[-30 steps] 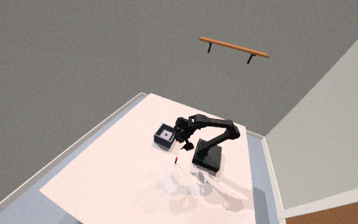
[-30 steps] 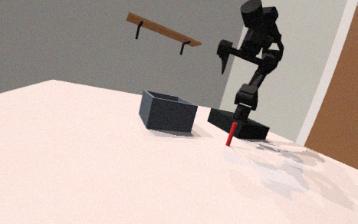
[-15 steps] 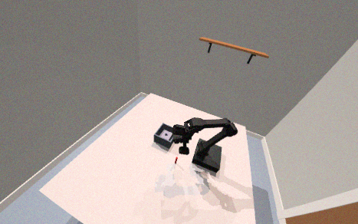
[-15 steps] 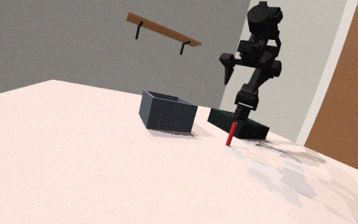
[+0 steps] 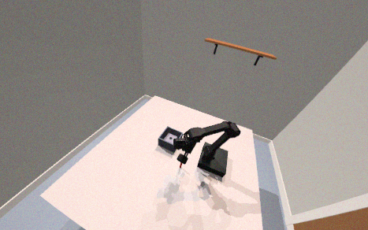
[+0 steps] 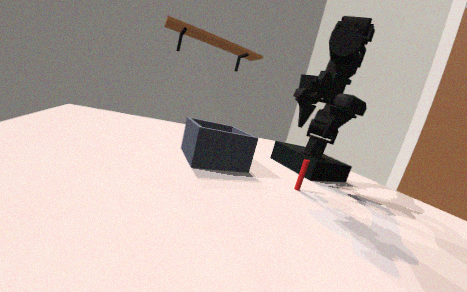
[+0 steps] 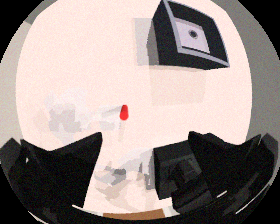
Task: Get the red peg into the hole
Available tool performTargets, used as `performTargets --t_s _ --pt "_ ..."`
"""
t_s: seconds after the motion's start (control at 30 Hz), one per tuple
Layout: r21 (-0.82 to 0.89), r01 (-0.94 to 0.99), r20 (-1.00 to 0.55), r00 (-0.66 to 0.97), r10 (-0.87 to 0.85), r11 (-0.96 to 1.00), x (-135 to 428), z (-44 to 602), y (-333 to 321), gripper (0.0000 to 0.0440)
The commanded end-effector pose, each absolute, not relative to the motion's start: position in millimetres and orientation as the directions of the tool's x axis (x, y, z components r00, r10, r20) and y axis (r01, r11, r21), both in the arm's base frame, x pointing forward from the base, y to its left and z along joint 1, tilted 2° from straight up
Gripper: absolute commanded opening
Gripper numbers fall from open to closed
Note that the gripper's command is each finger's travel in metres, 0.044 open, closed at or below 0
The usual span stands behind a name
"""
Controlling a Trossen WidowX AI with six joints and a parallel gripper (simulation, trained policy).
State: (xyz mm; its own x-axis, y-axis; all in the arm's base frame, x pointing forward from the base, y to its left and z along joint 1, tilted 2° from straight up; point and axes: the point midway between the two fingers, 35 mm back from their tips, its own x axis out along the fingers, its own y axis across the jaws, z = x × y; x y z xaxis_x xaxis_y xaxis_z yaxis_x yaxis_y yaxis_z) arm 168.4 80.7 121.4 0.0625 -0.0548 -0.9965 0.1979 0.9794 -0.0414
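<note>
The red peg (image 5: 180, 165) (image 6: 301, 175) (image 7: 124, 113) stands upright on the table, apart from the box. Its upper part is hidden behind a finger in the top view. My gripper (image 6: 308, 125) (image 7: 147, 137) is open and empty, above the peg's height. In the wrist view the peg shows beyond the fingertips, left of the middle between them. The dark open box (image 5: 165, 145) (image 6: 221, 150) (image 7: 163, 45) stands upright. The pale plate (image 7: 185, 41) lies at its bottom, with a dark hole (image 7: 193, 34) and nothing in it.
The arm's black base (image 5: 213, 162) (image 6: 330, 169) stands on the pale table (image 5: 109, 169) (image 6: 124, 215), near the peg. A wooden shelf (image 5: 239, 48) (image 6: 214, 40) hangs on the wall behind. The arm's shadows fall on the table around the peg.
</note>
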Motion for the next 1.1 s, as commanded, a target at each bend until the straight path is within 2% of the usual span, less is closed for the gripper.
performTargets --t_s 0.0,0.33,0.77,0.9,1.07 --pt "-0.087 0.337 -0.995 0.021 -0.1 0.937 166.3 102.8 82.7 0.044" --pt "-0.109 0.589 -0.991 0.002 -0.136 0.801 172.1 58.0 91.5 0.044" --pt "-0.009 0.738 -0.993 0.072 -0.092 0.675 180.5 0.7 101.7 0.0436" --pt "0.006 0.771 -0.995 0.071 -0.077 0.637 179.5 -9.7 103.0 0.0372" --pt "-0.007 0.8 -0.998 0.036 -0.061 0.6 174.4 -15.0 102.4 0.0244"
